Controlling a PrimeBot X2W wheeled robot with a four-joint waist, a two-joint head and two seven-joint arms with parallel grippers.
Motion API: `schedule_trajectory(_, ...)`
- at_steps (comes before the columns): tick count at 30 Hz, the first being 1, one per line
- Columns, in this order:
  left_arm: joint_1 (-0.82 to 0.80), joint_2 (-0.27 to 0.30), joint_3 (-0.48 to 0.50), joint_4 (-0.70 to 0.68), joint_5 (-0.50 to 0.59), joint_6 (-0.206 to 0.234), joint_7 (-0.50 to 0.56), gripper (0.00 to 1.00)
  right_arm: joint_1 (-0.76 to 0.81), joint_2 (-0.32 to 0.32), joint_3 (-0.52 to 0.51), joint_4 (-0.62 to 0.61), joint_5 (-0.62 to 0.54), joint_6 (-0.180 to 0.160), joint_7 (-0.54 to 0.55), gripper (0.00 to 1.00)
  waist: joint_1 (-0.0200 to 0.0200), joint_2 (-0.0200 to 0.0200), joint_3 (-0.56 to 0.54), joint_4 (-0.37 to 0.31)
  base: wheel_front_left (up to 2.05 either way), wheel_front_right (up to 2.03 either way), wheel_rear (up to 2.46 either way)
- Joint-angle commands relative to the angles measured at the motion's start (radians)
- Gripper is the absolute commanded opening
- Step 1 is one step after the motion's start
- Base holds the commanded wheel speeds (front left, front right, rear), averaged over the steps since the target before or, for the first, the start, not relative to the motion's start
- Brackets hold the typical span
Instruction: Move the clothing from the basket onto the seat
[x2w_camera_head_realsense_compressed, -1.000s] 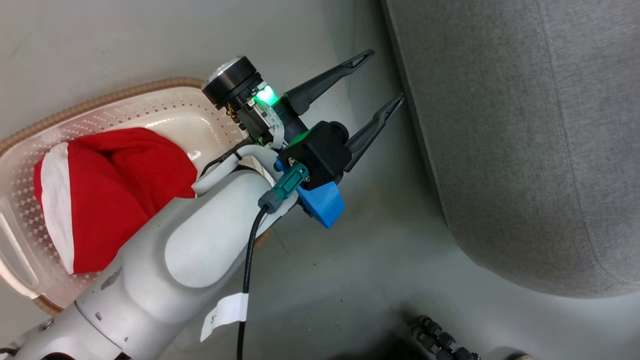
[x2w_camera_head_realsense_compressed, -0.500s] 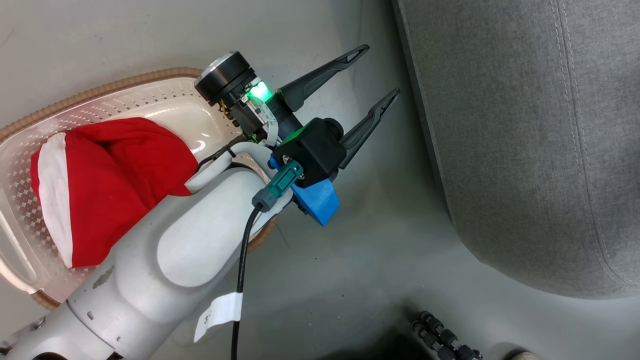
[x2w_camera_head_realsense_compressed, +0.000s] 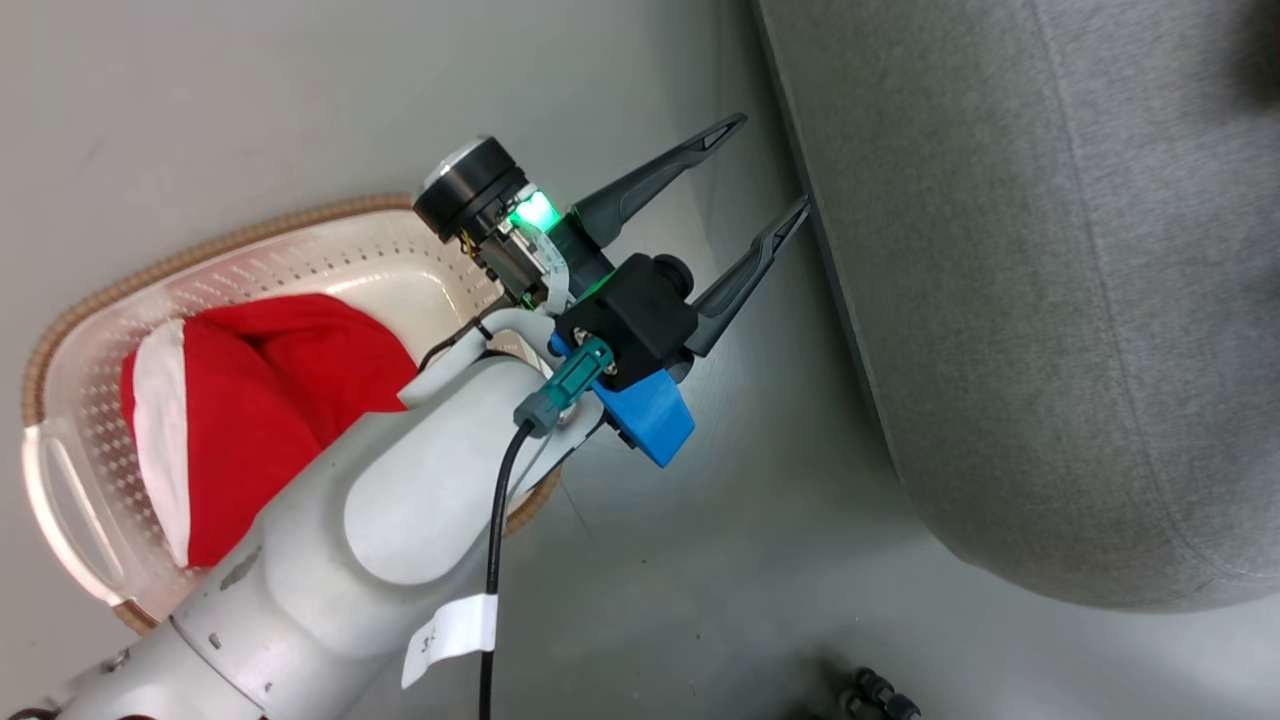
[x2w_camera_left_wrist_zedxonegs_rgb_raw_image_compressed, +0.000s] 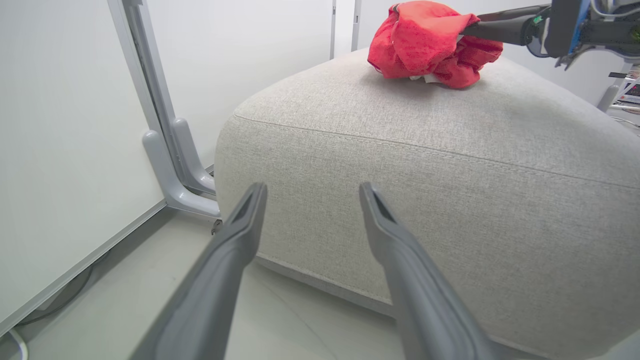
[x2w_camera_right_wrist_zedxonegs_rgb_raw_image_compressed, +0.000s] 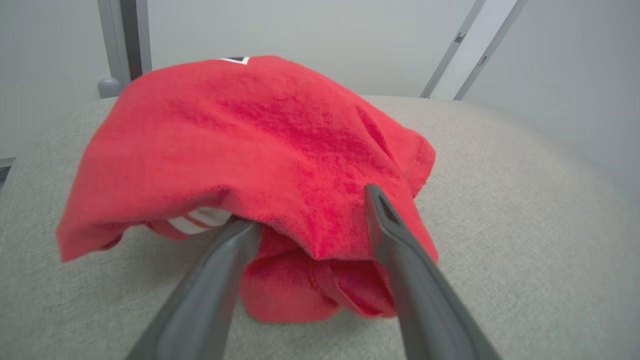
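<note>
Cloth fills the gap of the right gripper (x2w_camera_right_wrist_zedxonegs_rgb_raw_image_compressed: 311, 210), whose jaws stand wide apart and pinch nothing. A bunched fold of the striped garment (x2w_camera_right_wrist_zedxonegs_rgb_raw_image_compressed: 260, 145) lies between its two dark fingers. In the right wrist view the tip of the finger on the left is tucked under the cloth's edge, where white stripes peek out. The other finger lies against the fold's side. Beneath and all round these jaws spreads the one grey seat (x2w_camera_right_wrist_zedxonegs_rgb_raw_image_compressed: 500, 210), with this garment heaped on its top.

The left gripper (x2w_camera_left_wrist_zedxonegs_rgb_raw_image_compressed: 311, 187) is likewise spread wide and holds nothing between its two fingers. Straight ahead of its tips, near but apart, is the seat's rounded side with its seam. Below the tips is the pale floor (x2w_camera_left_wrist_zedxonegs_rgb_raw_image_compressed: 280, 320). Up beyond them, on the seat's top, sits the striped garment with the right gripper against it. Behind the left jaws, back along the pale forearm, stands the single basket (x2w_camera_head_realsense_compressed: 200, 255) on the floor. In it lies the second, plain garment (x2w_camera_head_realsense_compressed: 270, 400), red with a white hem. That makes two garments: one on the seat, one in the basket.
</note>
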Motion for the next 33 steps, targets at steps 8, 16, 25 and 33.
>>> schedule_trajectory(8,0.076,-0.03,0.047,0.037,-0.045,0.03,-0.02,1.0,0.182,0.02,0.064,-0.097,-0.025,0.0,-0.003,1.0,0.0,0.0,-0.172,0.026,0.0,0.0,0.0)
schedule_trajectory(16,0.22,-0.037,0.225,-0.023,-0.079,0.075,-0.02,1.0,0.284,0.043,0.174,-0.243,-0.026,0.0,-0.003,1.0,0.0,0.0,-0.342,0.079,0.0,0.0,0.0)
schedule_trajectory(25,0.373,-0.062,0.45,-0.079,-0.059,0.091,-0.02,1.0,0.35,0.094,0.285,-0.343,-0.019,0.0,-0.003,1.0,0.0,0.0,-0.481,0.175,0.0,0.0,0.0)
schedule_trajectory(33,0.5,-0.1,0.606,-0.099,-0.013,0.069,-0.021,1.0,0.406,0.137,0.357,-0.387,-0.028,0.0,-0.004,1.0,0.0,0.0,-0.569,0.259,0.0,0.0,0.0)
